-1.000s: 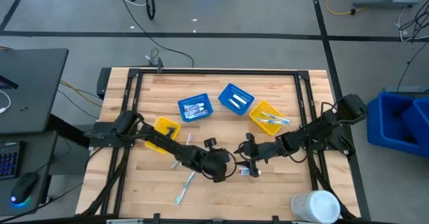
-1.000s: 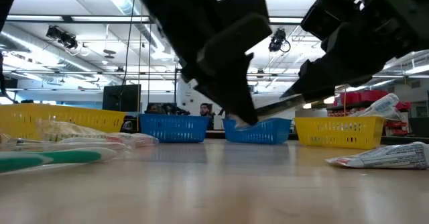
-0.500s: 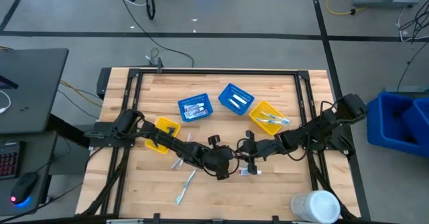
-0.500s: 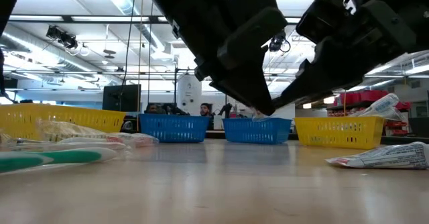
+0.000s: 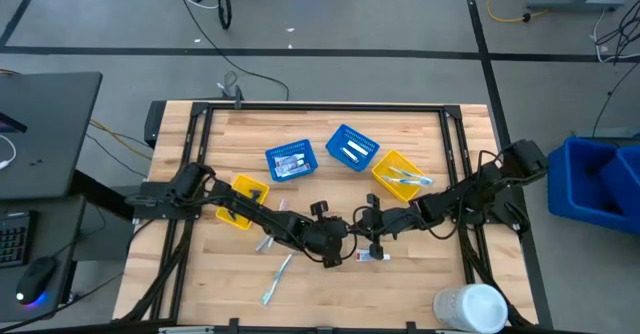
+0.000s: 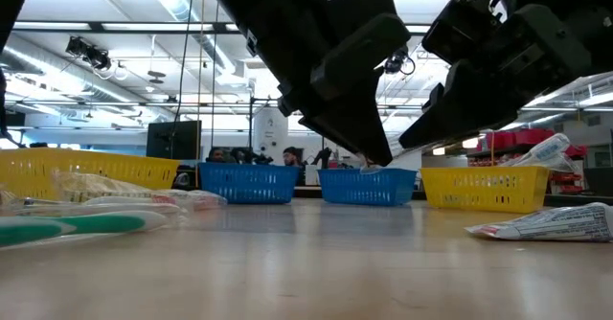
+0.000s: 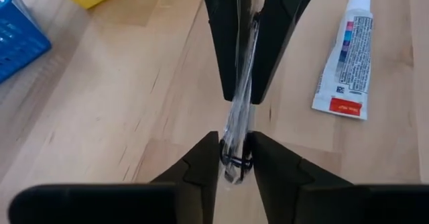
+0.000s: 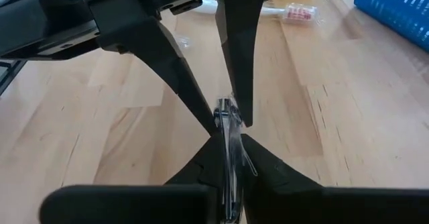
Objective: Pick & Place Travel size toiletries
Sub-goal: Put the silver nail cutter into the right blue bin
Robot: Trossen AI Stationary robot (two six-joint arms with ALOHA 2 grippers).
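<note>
My two grippers meet over the table's near middle, fingertips facing each other. My left gripper [image 5: 345, 237] and my right gripper [image 5: 368, 232] are both shut on one slim item in a clear wrapper [image 7: 239, 96], held above the table. A white tube with red and blue marks [image 5: 372, 257] lies flat on the wood just below them; it also shows in the left wrist view [image 7: 345, 56]. Wrapped toothbrushes [image 5: 277, 274] lie on the table at the near left. My left gripper pinches one end of the clear-wrapped item [image 7: 234, 158] between its two fingers, coming from the table's left. The item runs on along the fingers' line, clear of the table. My right gripper pinches the item's other end [image 8: 228, 127] between its two fingers, coming from the table's right. The item lies in line with the fingers, clear of the table.
Two blue mesh baskets [image 5: 291, 161] [image 5: 352, 147] and a yellow one [image 5: 400, 176] stand behind the grippers; another yellow basket [image 5: 243, 199] sits under the left arm. A large white cylinder [image 5: 470, 307] stands at the near right corner.
My left gripper has gone toward the table's right edge and a little up, carrying the wrapped item to the right gripper. In the last half second the left has kept still and the right has closed.
</note>
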